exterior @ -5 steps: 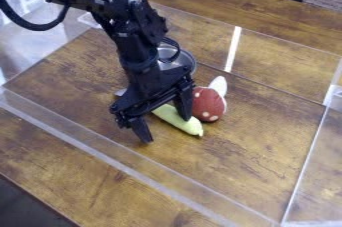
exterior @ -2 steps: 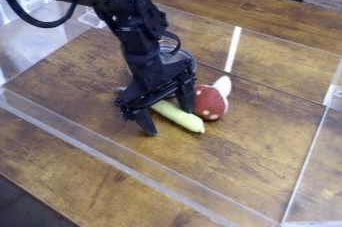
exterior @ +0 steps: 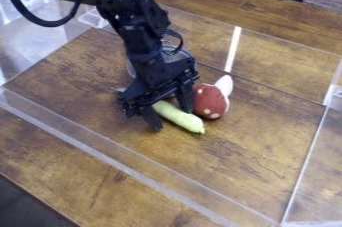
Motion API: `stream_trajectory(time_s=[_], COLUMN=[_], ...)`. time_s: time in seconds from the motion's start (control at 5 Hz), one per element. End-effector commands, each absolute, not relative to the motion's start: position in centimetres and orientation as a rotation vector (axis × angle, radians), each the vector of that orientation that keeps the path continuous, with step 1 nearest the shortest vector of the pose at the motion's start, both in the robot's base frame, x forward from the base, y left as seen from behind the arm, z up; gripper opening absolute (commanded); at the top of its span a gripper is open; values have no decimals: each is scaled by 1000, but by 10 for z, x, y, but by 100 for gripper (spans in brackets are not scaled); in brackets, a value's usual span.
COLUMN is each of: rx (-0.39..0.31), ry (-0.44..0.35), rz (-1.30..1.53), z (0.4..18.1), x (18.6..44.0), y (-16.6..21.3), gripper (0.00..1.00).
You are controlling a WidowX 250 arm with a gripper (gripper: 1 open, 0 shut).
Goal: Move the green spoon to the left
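The green spoon (exterior: 183, 121) lies on the wooden table with its yellow-green handle pointing toward the lower right; its bowl end is hidden under my gripper. My gripper (exterior: 160, 110) points steeply down over the handle's left end. Its black fingers (exterior: 150, 120) stand on either side of the handle with a gap still showing, so it is open. I cannot tell whether the pads touch the handle.
A red-brown and white mushroom toy (exterior: 211, 100) lies right beside the spoon, on its right. A round silver pot (exterior: 170, 53) sits behind the arm, mostly hidden. Low clear plastic walls (exterior: 160, 171) border the wooden table (exterior: 80, 81) at the front and sides.
The fingers have drawn closer together around the spoon's handle. The gripper sits slightly lower and nearer the spoon. The spoon and the mushroom toy have moved slightly.
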State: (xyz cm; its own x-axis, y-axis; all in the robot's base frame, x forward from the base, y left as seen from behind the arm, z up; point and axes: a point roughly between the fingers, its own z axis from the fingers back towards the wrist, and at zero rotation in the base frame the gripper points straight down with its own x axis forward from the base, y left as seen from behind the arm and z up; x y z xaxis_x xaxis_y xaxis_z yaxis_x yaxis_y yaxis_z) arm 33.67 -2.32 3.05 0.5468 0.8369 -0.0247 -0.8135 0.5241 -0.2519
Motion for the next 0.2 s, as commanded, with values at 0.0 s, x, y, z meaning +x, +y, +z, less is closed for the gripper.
stream_trajectory(time_s=[0.0], rx=[-228], ry=[-100], rz=[977], z=[34], x=[334], y=[-25], gripper=[0])
